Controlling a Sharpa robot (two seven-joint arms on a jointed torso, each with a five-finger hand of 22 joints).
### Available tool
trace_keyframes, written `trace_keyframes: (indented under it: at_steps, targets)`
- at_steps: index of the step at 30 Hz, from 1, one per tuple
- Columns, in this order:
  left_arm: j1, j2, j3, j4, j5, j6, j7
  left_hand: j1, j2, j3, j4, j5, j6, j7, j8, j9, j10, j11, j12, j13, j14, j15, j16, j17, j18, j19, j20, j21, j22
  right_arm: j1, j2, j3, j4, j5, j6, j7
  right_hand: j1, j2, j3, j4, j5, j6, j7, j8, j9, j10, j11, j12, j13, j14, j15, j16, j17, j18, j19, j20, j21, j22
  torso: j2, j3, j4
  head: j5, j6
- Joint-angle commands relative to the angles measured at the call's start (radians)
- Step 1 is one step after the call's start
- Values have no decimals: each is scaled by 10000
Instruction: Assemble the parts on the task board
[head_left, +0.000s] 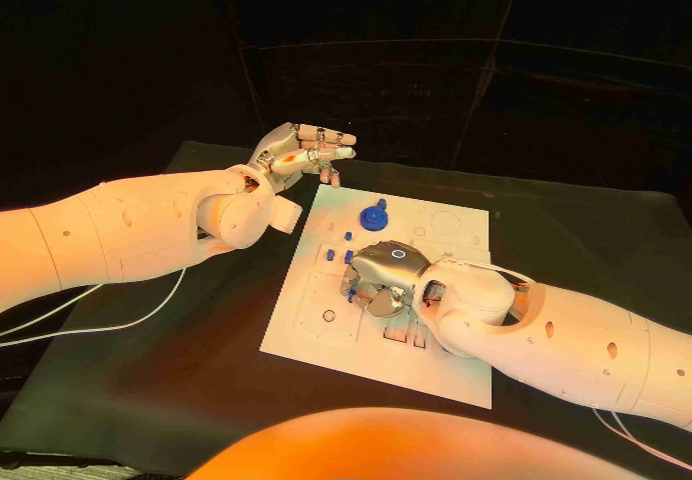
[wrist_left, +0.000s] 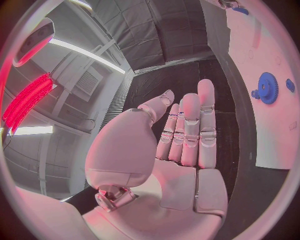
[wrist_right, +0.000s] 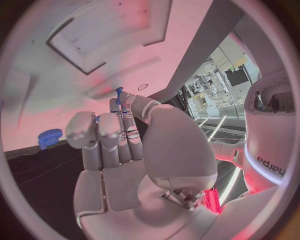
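Observation:
The white task board (head_left: 325, 335) lies in the middle of the black table. On its far part stands a blue gear (head_left: 375, 215), with small blue pegs (head_left: 348, 238) just in front of it. My right hand (head_left: 389, 278) is low over the board's middle. It pinches a small blue peg (wrist_right: 119, 94) between thumb and fingertip, close to the board (wrist_right: 94, 60). My left hand (head_left: 300, 150) hovers above the board's far left corner, fingers straight and holding nothing. The left wrist view shows its flat palm (wrist_left: 181, 150), the gear (wrist_left: 267, 87) and a peg (wrist_left: 289, 85) on the board (wrist_left: 275, 45).
The black table (head_left: 173, 370) extends beyond the board on every side. White cables (head_left: 87, 312) trail across its left edge under my left arm. The board's near part has several shallow recesses and holes (head_left: 329, 316).

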Motion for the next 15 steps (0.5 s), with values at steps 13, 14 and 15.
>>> trace_keyframes:
  at_steps: [13, 14, 15]
  targets:
    - [19, 39, 8, -40, 39, 136, -3, 46, 40, -45, 5, -25, -80, -4, 11, -14, -75, 22, 50, -13, -88, -15, 40, -9, 129, -28, 7, -70, -17, -24, -36, -54, 30, 49, 167, 128, -525, -233, -484, 87, 192, -451, 115, -83, -30, -577, 65, -275, -78, 39, 172, -212, -263, -137, -211, 127, -128, -361, 3, -1, 1, -1, -14]
    - [19, 39, 8, -42, 39, 137, -5, 46, 40, -45, 5, -25, -80, -4, 11, -14, -75, 22, 50, -13, -88, -15, 40, -9, 129, -28, 7, -70, -17, -24, -37, -54, 26, 60, 167, 129, -571, -265, -534, 99, 210, -500, 126, -78, -29, -627, 88, -304, -76, 29, 184, -241, -297, -131, -229, 144, -147, -394, 3, -1, 1, -1, -14]
    - [19, 39, 8, -43, 39, 138, -7, 46, 40, -45, 5, -25, -80, -4, 11, -14, -75, 22, 50, -13, -88, -15, 40, -9, 129, -28, 7, -70, -17, -24, -38, -54, 24, 69, 169, 126, -602, -285, -573, 108, 225, -526, 132, -72, -26, -652, 98, -318, -73, 24, 192, -252, -310, -127, -240, 155, -159, -412, 2, -2, 3, -4, -16]
